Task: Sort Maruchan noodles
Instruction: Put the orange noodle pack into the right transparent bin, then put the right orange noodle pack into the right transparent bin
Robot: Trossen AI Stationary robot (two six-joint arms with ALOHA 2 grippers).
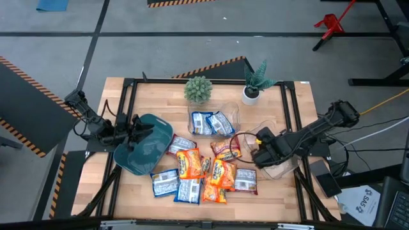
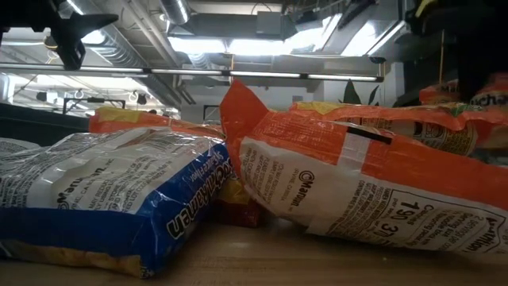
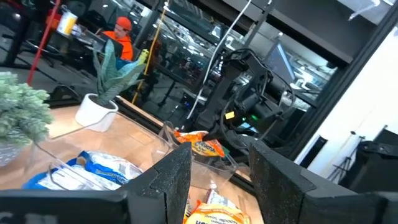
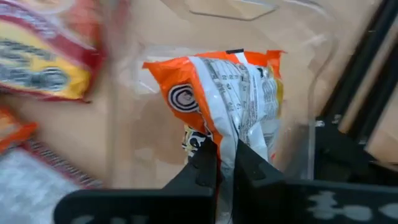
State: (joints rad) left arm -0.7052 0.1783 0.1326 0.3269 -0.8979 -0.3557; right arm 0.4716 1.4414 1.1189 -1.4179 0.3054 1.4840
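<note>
A pile of Maruchan noodles (image 1: pixel 198 172) in blue-and-white, orange and red-brown lies at the table's near middle; the low view shows a blue packet (image 2: pixel 103 199) and an orange one (image 2: pixel 357 175) up close. More blue packets sit in a clear tub (image 1: pixel 209 122) farther back. My right gripper (image 4: pixel 227 162) is shut on an orange packet (image 4: pixel 230 93) over a clear tub (image 1: pixel 281 167) at the right. My left gripper (image 3: pixel 221 186) stands open and holds nothing, above the dark teal bin (image 1: pixel 144 150) at the left. My right gripper pinches the orange packet by the middle of one edge (image 4: pixel 229 138) between its two fingers, and the wrapper is bunched there. The fingers come steeply from above. The packet hangs below them inside the clear tub's walls; whether it touches the tub's floor I cannot tell.
A round green plant (image 1: pixel 198 89) and a potted plant in a white pot (image 1: pixel 254 83) stand at the far edge. A red-brown packet (image 1: pixel 225 150) lies between the pile and the right tub. Black frame rails (image 1: pixel 291 115) run along the table's sides.
</note>
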